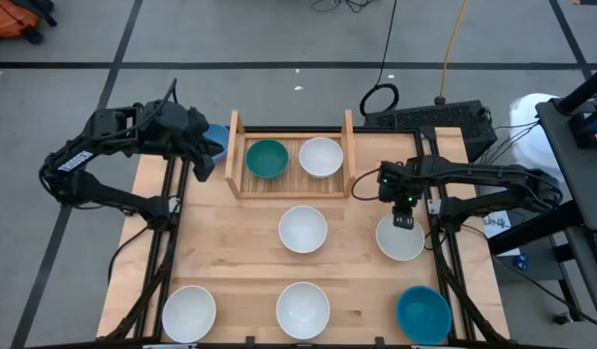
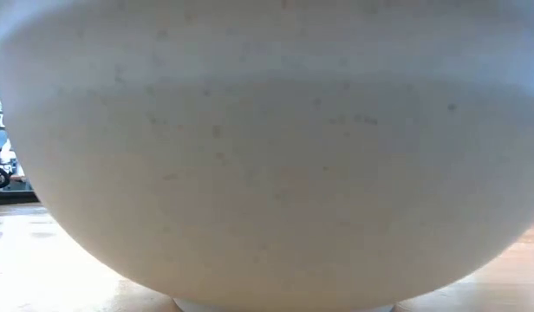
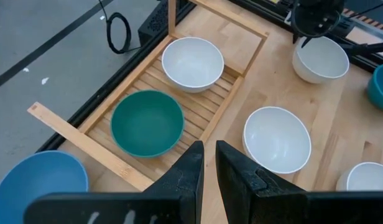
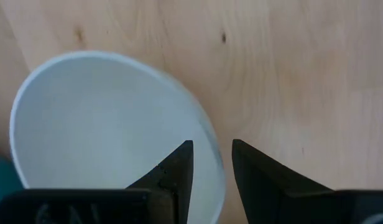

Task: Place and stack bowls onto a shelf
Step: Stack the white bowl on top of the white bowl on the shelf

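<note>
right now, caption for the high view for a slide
Right gripper straddles a white bowl's rim; teal bowl and white bowl sit on the shelf.

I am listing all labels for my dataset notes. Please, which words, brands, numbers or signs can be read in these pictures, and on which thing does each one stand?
No readable text in any view.
The bowls, for example the teal bowl on the shelf, carry no print.
Pale marks on the left gripper body, left wrist view: too blurred to read.
Pale marks on the right gripper body, right wrist view: also too blurred.
</note>
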